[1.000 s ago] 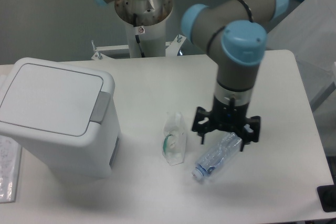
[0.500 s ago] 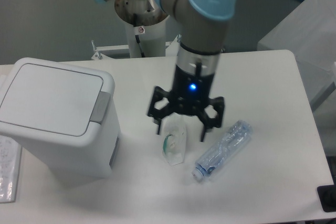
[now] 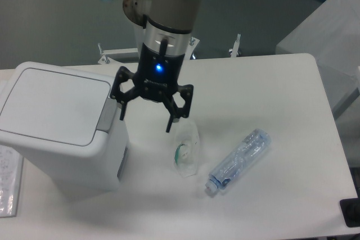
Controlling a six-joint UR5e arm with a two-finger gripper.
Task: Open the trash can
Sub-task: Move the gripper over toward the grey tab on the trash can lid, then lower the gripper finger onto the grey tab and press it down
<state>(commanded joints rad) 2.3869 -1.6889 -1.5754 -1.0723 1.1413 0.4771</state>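
The trash can (image 3: 62, 125) stands on the white desk (image 3: 281, 94) at the 9 o'clock side of the view, its flat white lid (image 3: 53, 106) down and shut, with the grey push-button tab (image 3: 107, 115) on the lid's 3 o'clock edge. The gripper (image 3: 144, 118) hangs just beside the can's 3 o'clock side, pointing down, a blue light glowing on its body, and its black fingers (image 3: 170, 122) are spread wide with nothing between them. The finger at 9 o'clock sits right at the tab; it may be touching it, though the view does not settle that. At 5 o'clock from the gripper a crumpled clear plastic bag (image 3: 185, 150) lies on the desk, and farther toward 4 o'clock a clear plastic bottle (image 3: 238, 160) lies on its side, apart from the bag.
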